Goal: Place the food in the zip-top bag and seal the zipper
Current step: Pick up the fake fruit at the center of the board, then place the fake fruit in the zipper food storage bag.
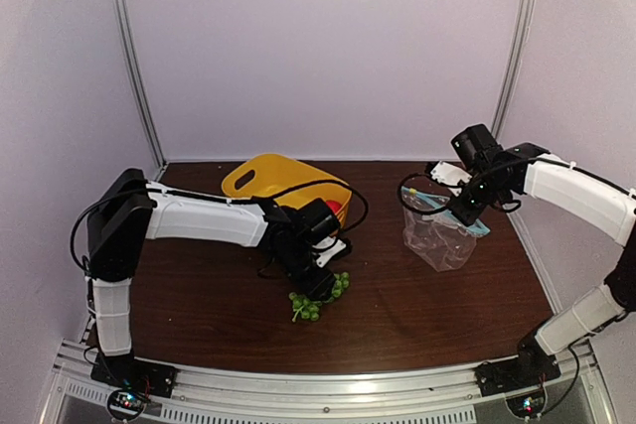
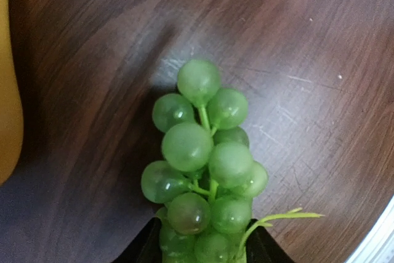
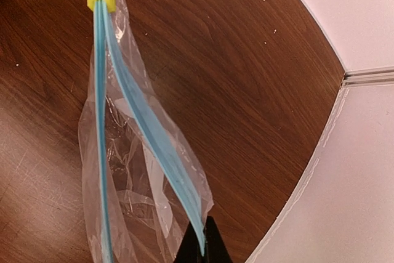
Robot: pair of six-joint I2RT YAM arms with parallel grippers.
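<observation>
Right end effector (image 3: 202, 239), pinching blue zipper (image 3: 159, 143)

Item 1: yellow plastic basket (image 1: 263, 178), with a cut-out handle slot, lying at the back left of centre on the table; a sliver of it shows at the left edge of the left wrist view (image 2: 7, 90).
Item 2: table (image 1: 199, 325), dark brown wood grain with fine pale scratches.
Item 3: plain white walls (image 1: 328, 47) on three sides.
Item 4: two slim metal uprights (image 1: 134, 57) in the back corners.
Item 5: ribbed aluminium rail (image 1: 328, 389) along the near edge.
</observation>
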